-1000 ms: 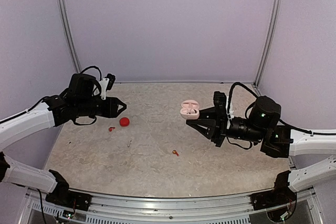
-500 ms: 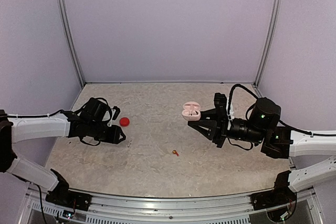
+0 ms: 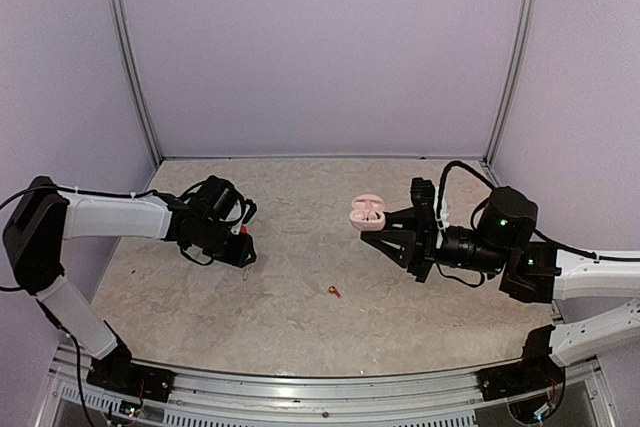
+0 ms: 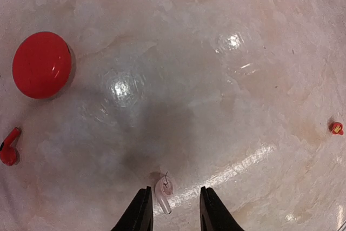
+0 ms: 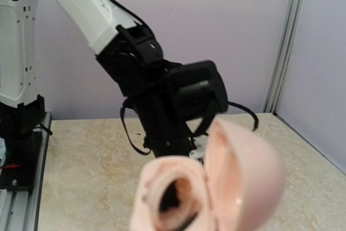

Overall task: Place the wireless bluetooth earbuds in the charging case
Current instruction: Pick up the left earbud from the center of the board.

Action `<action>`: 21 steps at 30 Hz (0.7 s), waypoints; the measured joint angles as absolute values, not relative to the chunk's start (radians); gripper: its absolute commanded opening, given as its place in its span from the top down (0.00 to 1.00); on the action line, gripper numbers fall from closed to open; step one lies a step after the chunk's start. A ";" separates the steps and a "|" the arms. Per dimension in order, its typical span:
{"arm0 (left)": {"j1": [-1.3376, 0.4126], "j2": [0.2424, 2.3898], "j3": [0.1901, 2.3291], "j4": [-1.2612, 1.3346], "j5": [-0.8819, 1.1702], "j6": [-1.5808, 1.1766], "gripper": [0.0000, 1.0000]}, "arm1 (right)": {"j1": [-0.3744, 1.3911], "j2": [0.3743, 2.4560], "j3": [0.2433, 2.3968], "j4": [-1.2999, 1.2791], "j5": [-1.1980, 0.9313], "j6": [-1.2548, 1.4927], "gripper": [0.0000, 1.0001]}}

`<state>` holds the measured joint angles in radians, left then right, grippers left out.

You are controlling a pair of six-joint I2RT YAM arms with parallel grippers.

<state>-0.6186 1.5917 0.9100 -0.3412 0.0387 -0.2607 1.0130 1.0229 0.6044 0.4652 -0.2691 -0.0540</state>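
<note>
1. Orange earbud [image 3: 333, 291]: tiny and comma-shaped, it is lying alone on the table [image 3: 200, 332], nearest the arm bases, with bare marbled surface all round it.

2. Left gripper [image 4: 174, 197]: it is pointing down at the table on the left-centre. Its jaws are standing apart, one on each side of the pale earbud [image 4: 164, 193], with a sliver of table showing on both sides of the bud. No squeeze is showing.

3. Pale earbud: whitish, with a round head and a short stem, it is lying flat on the table between those jaws.

4. Red earbud [image 4: 8, 147]: it is resting on the table at the left edge of the left wrist view, near the red round case [image 4: 41, 64] but apart from it.

5. Red round case: a glossy closed disc, it is sitting flat on the table. Its contents are hidden.

6. Right gripper [image 3: 373, 228]: it is clamping the pink case [image 3: 366, 211] and holding it up off the table, right of centre.

7. Pink case: it is hanging open, with its domed lid [image 5: 246, 169] swung to one side of the base [image 5: 170, 196]. The well in the base is looking dark, and whether a bud is sitting in it cannot be told.

8. Open room: a wide stretch of table is lying between the two grippers. The pale walls [image 3: 320, 47] are closing in the back and both sides.
</note>
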 measured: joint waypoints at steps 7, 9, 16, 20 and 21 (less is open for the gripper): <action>-0.630 1.668 1.002 -0.443 -0.002 -0.223 0.70 | 1.011 1.011 0.604 0.461 -0.269 -0.054 1.00; -0.632 1.687 1.027 -0.463 -0.017 -0.215 0.71 | 1.011 1.011 0.604 0.461 -0.269 -0.054 1.00; -0.649 1.766 1.065 -0.512 -0.052 -0.196 0.74 | 1.009 1.011 0.604 0.461 -0.269 -0.054 1.00; -0.656 1.796 1.068 -0.529 -0.061 -0.191 0.79 | 1.009 1.011 0.604 0.461 -0.269 -0.055 1.00; -0.657 1.801 1.069 -0.533 -0.062 -0.189 0.80 | 1.009 1.011 0.604 0.461 -0.269 -0.055 1.00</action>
